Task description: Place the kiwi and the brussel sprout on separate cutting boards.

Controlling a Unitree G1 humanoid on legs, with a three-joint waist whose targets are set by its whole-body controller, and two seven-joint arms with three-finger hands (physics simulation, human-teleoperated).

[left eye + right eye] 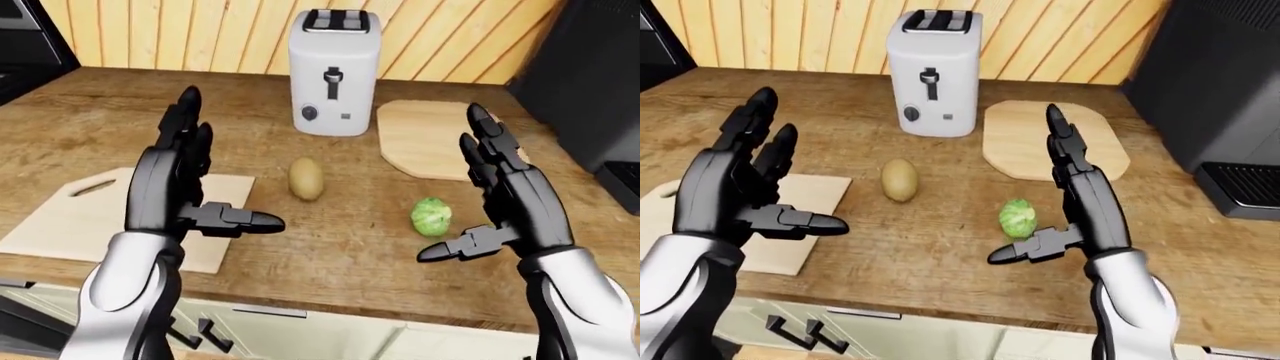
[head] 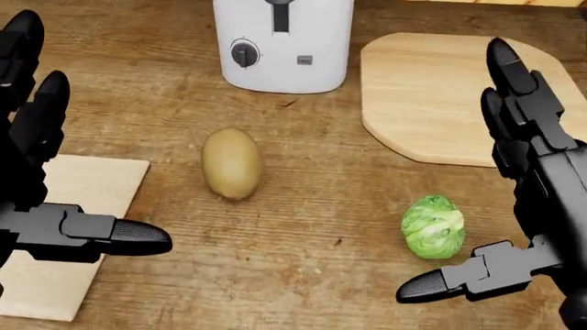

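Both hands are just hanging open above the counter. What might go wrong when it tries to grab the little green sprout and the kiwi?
The brussel sprout is round and lies loose on the wood, so the right hand beside it could nudge it and set it rolling. The kiwi lies near the toaster, so a reaching hand might bump that. Both could also end up on one cutting board.

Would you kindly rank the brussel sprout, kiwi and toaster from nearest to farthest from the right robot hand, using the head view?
1. Brussel sprout: just left of the right robot hand, beside its thumb.
2. Kiwi: centre-left on the counter.
3. Toaster: at the view's top, above the kiwi.
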